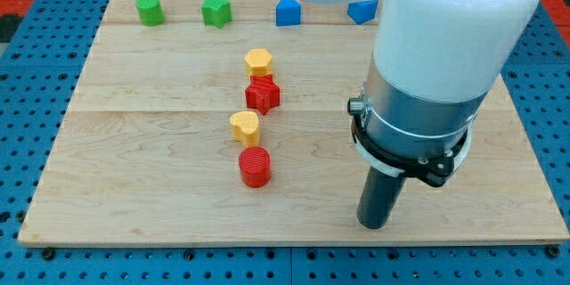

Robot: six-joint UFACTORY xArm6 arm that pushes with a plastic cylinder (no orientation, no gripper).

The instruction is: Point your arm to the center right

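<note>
My tip [374, 225] rests on the wooden board [134, 160] at the view's lower right, well to the right of the red cylinder [255, 167]. A yellow heart-shaped block [244, 126], a red star [263, 93] and a yellow hexagon [258, 61] form a column in the middle, left of the rod. A green cylinder [149, 10] and a green star [215, 11] sit at the top left. Two blue blocks [287, 10] [362, 11] sit at the top, the right one partly hidden by the arm.
The arm's large white and grey body [436, 62] covers the board's upper right part. Blue pegboard [36, 98] surrounds the board on all sides.
</note>
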